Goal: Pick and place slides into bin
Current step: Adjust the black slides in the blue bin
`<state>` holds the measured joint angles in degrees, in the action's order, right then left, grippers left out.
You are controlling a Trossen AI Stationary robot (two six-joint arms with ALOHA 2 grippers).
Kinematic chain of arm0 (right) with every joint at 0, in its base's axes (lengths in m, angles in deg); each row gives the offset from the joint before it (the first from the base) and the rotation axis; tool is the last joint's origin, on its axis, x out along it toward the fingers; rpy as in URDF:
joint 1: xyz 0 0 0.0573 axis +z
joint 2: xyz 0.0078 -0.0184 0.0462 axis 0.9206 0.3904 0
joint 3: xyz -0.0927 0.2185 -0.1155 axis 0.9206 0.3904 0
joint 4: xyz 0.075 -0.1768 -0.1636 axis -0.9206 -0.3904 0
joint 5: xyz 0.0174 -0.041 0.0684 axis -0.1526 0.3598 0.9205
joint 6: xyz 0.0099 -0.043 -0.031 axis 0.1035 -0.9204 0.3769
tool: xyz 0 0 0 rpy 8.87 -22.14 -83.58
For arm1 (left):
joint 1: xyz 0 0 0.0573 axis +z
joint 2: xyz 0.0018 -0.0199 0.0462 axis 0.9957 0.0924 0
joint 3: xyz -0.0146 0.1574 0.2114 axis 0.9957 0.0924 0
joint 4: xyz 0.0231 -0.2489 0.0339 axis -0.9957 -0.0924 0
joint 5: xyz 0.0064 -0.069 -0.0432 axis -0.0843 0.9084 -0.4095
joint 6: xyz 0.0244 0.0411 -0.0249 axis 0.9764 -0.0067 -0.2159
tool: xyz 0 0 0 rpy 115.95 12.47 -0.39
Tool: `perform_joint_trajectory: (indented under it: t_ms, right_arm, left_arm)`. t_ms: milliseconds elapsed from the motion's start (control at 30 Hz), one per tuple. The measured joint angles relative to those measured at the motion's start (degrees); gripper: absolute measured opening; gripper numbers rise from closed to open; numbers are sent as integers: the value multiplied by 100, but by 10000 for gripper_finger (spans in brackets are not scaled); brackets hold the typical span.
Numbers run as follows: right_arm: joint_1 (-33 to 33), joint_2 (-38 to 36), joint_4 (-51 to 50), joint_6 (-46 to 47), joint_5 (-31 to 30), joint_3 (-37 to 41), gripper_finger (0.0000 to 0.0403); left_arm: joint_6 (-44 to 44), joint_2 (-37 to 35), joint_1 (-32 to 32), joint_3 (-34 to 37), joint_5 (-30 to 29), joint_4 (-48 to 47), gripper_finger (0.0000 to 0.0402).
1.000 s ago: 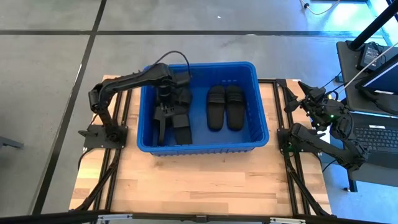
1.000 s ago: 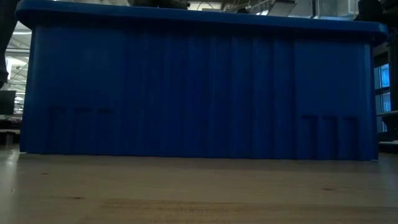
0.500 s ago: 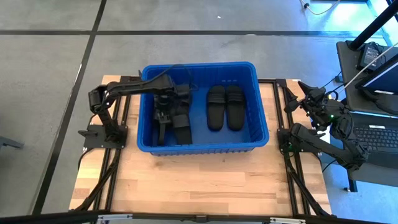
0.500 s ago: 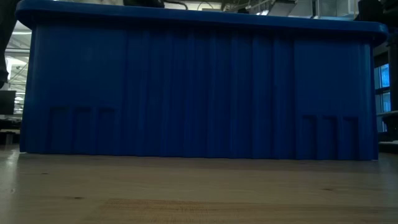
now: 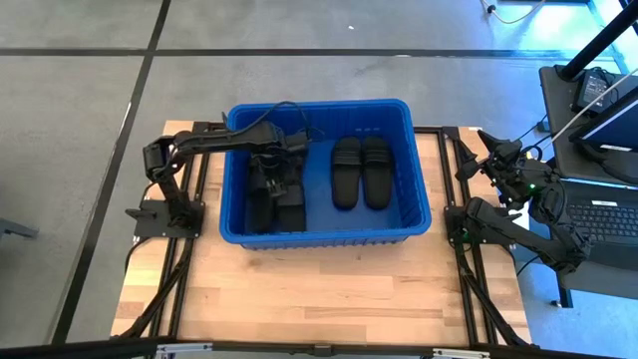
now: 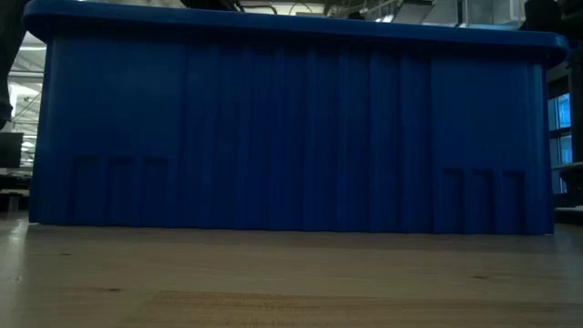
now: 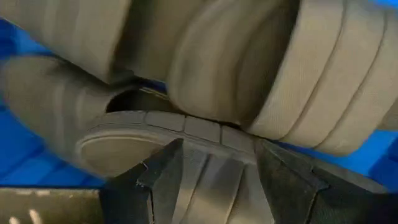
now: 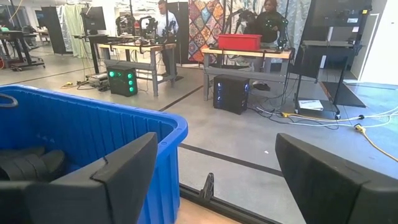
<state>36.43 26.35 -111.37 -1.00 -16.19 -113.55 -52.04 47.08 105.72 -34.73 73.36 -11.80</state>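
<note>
The blue bin [image 5: 319, 105] stands mid-table; the low view shows only its near wall [image 6: 291, 137]. A pair of black slides [image 5: 361, 172] lies side by side on the floor of its right half. More black slides [image 5: 289, 199] lie in the left half. My left gripper [image 5: 271, 178] reaches down into that half, shut on one slide [image 7: 211, 180], with other slides [image 7: 323, 74] close beyond it. My right gripper [image 8: 214, 152] stands open, level, at the table's right edge outside the bin, and also shows in the high view [image 5: 493, 150]. My left gripper pinches a slide between its two fingers [image 7: 158, 180], on a ribbed part [image 7: 211, 186] just behind the sole's rim [image 7: 186, 127]. The fingers point down from above. The slide hangs below them, low in the bin against the other slides; whether it rests on them I cannot tell.
The bin's blue walls close in my left gripper on the near and left sides. Bare wooden table [image 5: 319, 299] lies in front of the bin. A desk with a laptop [image 5: 608, 214] stands beyond the right edge. People and workbenches [image 8: 165, 18] show far off in the room.
My left gripper has gone down deeper into the bin's left half, still pointing down and still shut on the slide. The slide has come down with it among the slides lying there.
</note>
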Motion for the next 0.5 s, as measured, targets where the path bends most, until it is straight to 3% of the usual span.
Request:
perform_joint_trajectory:
  t_ms: [500]
  right_arm:
    - [2, 0, -2, 0, 0, 0, 327]
  left_arm:
    - [318, 612, 39, -105, 420, -328, 195]
